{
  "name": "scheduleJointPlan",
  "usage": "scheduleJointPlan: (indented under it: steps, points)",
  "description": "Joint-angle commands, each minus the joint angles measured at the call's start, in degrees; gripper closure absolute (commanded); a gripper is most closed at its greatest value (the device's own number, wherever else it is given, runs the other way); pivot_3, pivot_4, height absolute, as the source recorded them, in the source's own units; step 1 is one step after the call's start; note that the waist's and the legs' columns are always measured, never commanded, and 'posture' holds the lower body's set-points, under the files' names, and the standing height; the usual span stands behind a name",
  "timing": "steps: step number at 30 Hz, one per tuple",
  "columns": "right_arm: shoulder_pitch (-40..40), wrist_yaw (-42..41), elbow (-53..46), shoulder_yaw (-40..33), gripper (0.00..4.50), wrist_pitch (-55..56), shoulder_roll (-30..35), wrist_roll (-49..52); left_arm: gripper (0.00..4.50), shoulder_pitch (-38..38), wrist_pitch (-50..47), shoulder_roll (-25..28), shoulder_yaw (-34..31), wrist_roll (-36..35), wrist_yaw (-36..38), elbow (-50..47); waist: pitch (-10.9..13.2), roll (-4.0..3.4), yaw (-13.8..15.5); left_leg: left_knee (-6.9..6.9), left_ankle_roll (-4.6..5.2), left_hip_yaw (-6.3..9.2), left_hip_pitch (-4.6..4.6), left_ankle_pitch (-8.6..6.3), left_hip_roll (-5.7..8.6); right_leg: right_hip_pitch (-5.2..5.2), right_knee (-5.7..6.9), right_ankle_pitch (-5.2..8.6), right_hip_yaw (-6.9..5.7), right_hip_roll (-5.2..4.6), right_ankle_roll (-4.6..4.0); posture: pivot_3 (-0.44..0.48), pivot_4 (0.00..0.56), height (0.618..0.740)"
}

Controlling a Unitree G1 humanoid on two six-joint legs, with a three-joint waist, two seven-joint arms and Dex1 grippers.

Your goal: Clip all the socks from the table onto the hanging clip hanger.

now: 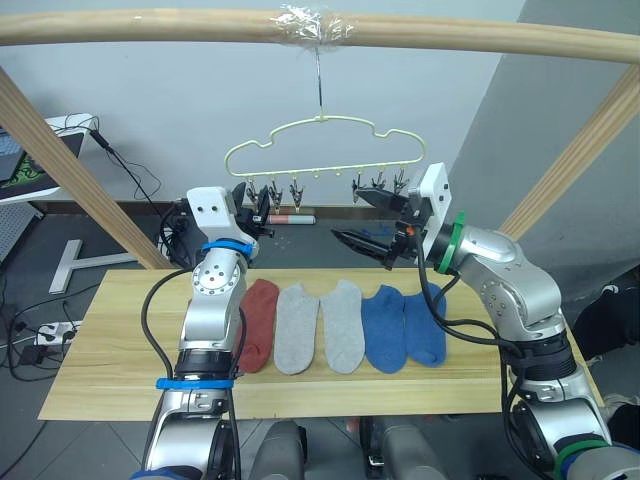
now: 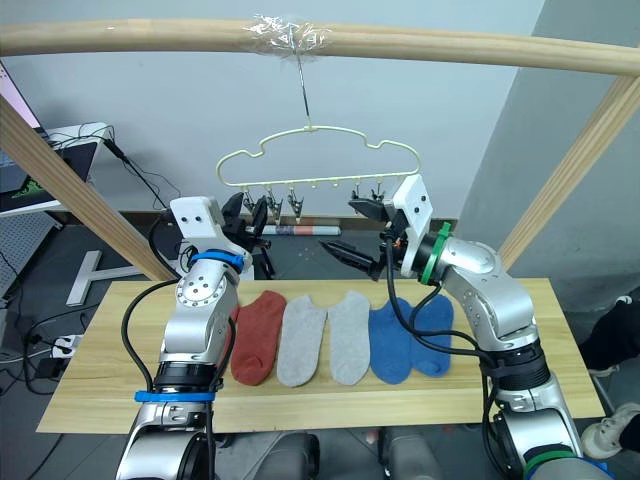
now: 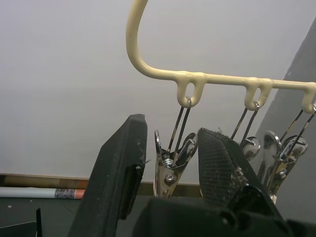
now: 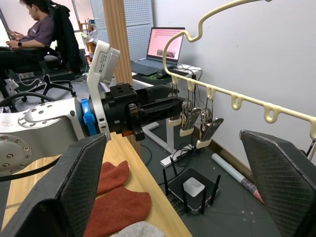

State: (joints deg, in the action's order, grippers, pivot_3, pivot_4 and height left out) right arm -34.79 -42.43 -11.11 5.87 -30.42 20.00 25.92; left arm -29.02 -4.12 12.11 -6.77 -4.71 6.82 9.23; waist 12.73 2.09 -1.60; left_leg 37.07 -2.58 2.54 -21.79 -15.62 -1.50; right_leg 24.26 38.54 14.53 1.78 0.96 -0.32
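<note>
A thin pale yellow-green wire clip hanger (image 1: 322,150) with wavy shoulders hangs by its metal hook from a round pale wooden pole (image 1: 150,25), the hook bound there with clear tape. Small shiny grey metal clips (image 1: 272,193) dangle in a row under its straight lower bar.

Below, on a wide table of light yellowish wood planks (image 1: 100,370), soft knit ankle socks lie flat side by side, touching: rust-red sock (image 1: 258,322) at the robot's left, two light grey socks (image 1: 298,327) in the middle, two blue socks (image 1: 384,327) at the right. The wrist view suggests a second rust-red sock beside the first.

The left gripper (image 1: 256,208) is raised to the hanger's left end. Its two black fingers (image 3: 118,177) are closing, straddling the outermost clip, holding nothing. The right gripper (image 1: 372,222) hovers near the clips at the hanger's right end, fingers wide apart, also empty.

Judged risks: the hanger hangs freely from one hook, so a push from either finger could swing or twist it and move the clips away. The clips are small and slick, so closing the fingers off-centre may let one slip out instead of opening. No sock is lifted yet, so a clip might be pressed open with nothing to feed in.
</note>
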Motion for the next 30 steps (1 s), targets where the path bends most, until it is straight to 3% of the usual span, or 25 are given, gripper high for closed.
scheduleJointPlan:
  steps: [1, 4, 7, 15, 19, 24, 30]
  points:
    - [-0.2, 0.0, -2.0, -1.2, 0.0, 0.1, 0.2, 1.0, 3.15, -0.8, 2.1, -0.1, -0.3, -0.4, 0.4, -1.6, 0.0, 0.0, 0.0, 0.0, 0.0, 0.0, 0.0, 0.0, 0.0, 0.0, 0.0, 0.0, 0.0, 0.0, 0.0, -0.007, 0.217, 0.74]
    - [-0.2, 0.1, -2.3, -1.2, 0.0, 0.0, 0.3, 1.0, 4.0, -0.6, 2.0, -0.1, -0.3, -0.6, 0.4, -1.8, 0.0, 0.0, 0.0, 0.0, 0.0, 0.0, 0.0, 0.0, 0.0, 0.0, 0.0, 0.0, 0.0, 0.0, 0.0, -0.009, 0.217, 0.74]
    - [-0.5, 0.3, -2.7, -1.4, 0.0, -0.4, 0.2, 1.3, 4.45, -0.5, 1.9, -0.1, -0.3, -1.0, 0.5, -1.9, 0.0, 0.0, 0.0, 0.0, 0.0, 0.0, 0.0, 0.0, 0.0, 0.0, 0.0, 0.0, 0.0, 0.0, 0.0, -0.01, 0.221, 0.74]
    - [2.9, 1.3, -3.2, 0.1, 0.0, -0.8, 0.9, -1.0, 4.45, -1.0, -1.2, 0.7, -0.9, -2.7, 2.0, -2.1, 0.0, 0.0, 0.0, 0.0, 0.0, 0.03, -0.01, 0.0, 0.0, 0.0, 0.0, 0.0, -0.02, 0.0, -0.01, -0.005, 0.227, 0.74]
    - [9.8, 5.8, 0.5, 2.3, 0.0, 1.1, 4.5, -9.6, 4.45, -0.2, -3.3, 1.6, -1.1, -3.7, 3.7, -3.5, 0.0, 0.02, 0.2, 0.0, 0.0, 0.08, -0.01, 0.0, 0.05, -0.06, -0.02, 0.03, -0.06, -0.05, 0.04, 0.005, 0.231, 0.74]
    - [16.3, 14.5, 8.2, -1.3, 0.0, 1.6, 4.7, -14.9, 4.45, 0.9, -4.9, 2.4, -1.6, -4.6, 4.8, -4.8, 0.2, -0.05, 0.0, 0.01, -0.01, 0.06, 0.06, 0.01, 0.05, -0.03, 0.05, 0.06, 0.11, -0.04, 0.1, 0.012, 0.234, 0.74]
    - [17.8, 17.6, 14.5, -2.3, 0.0, 0.7, 3.6, -17.1, 4.45, 1.3, -5.8, 2.5, -1.5, -5.0, 5.3, -5.0, 0.2, -0.06, -0.3, 0.0, -0.02, -0.16, 0.14, 0.01, 0.02, -0.03, 0.11, 0.16, 0.18, -0.01, 0.27, 0.012, 0.234, 0.74]
